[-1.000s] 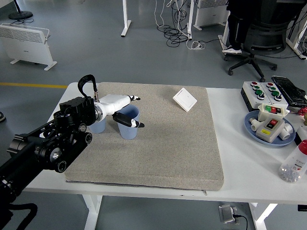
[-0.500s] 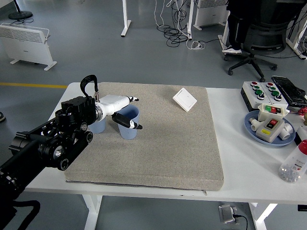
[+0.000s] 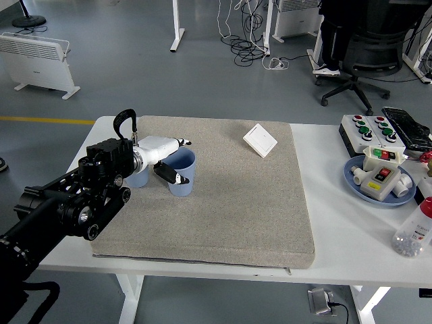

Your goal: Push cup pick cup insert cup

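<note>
My left robot hand (image 3: 165,158) is wrapped around a blue cup (image 3: 181,172), one finger on the front, the other reaching over the rim at the back. The cup stands upright on the grey mat (image 3: 223,202) near its left edge. A second blue cup (image 3: 138,177) sits just beside it, half hidden behind my wrist. White switch plate (image 3: 260,140) lies well apart, up top.
</note>
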Controlling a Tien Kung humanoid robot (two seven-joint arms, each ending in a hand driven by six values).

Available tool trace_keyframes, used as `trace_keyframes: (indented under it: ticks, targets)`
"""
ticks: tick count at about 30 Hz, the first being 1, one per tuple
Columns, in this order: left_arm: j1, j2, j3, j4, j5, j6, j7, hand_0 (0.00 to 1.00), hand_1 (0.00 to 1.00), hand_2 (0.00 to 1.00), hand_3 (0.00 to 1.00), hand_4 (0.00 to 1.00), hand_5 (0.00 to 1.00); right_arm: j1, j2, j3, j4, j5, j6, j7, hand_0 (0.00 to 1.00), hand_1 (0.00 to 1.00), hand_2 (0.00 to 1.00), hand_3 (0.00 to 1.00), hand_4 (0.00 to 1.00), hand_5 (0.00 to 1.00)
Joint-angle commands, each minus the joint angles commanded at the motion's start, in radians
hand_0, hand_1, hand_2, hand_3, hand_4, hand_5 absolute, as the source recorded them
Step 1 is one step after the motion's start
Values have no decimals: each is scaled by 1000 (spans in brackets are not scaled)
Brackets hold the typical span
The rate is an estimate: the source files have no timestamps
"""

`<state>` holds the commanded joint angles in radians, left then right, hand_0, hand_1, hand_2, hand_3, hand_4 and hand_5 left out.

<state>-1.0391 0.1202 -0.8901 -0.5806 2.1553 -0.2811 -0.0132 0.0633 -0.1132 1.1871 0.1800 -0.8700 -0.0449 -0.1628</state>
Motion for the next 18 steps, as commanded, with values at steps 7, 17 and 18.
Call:
trace_keyframes:
  ticks: [7, 17, 18]
  targets:
    - [1, -1, 2, 7, 3, 18, -11, 665, 729, 855, 814, 667, 272, 2, 0, 0, 0, 0, 0, 0, 751, 627, 627, 560, 76, 440]
    - [1, 0, 13, 11, 14, 36, -23, 627, 702, 827, 793, 646, 247, 2, 0, -1, 0, 0, 0, -1, 751, 627, 626, 560, 76, 441]
    - [1, 0, 14, 10, 15, 36, -23, 627, 702, 827, 793, 646, 247, 2, 0, -1, 0, 0, 0, -1, 751, 627, 626, 560, 76, 441]
